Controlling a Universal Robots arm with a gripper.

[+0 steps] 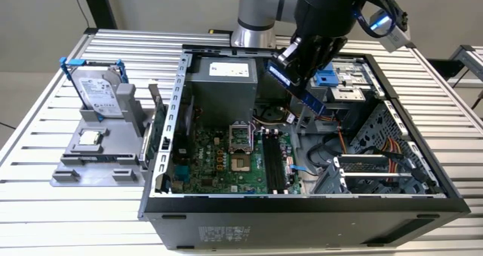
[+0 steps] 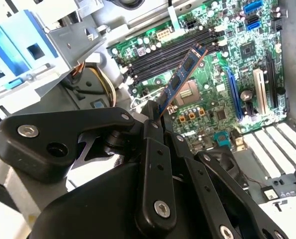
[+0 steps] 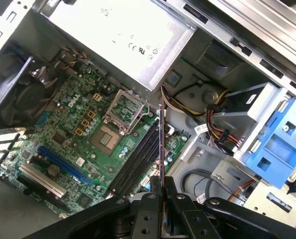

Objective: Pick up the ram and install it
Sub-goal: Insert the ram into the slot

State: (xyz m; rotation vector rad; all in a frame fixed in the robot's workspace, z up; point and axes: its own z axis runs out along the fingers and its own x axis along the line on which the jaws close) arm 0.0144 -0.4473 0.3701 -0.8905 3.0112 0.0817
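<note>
Exterior view: open black tower computer case (image 1: 302, 206), green motherboard (image 1: 226, 160) inside. Black two-finger gripper (image 1: 296, 69) clamped on long, thin blue-green ram stick (image 1: 307, 96), held tilted in air above case, clear of board. Carry step judged in hand; levelling and lining up over black memory slots (image 1: 273, 163) judged outstanding.

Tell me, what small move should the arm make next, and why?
Probably lower the ram toward the empty slots, levelling it on the way. The gripper is shut on the middle of it, and it hangs tilted above the motherboard, not yet in any slot.
</note>
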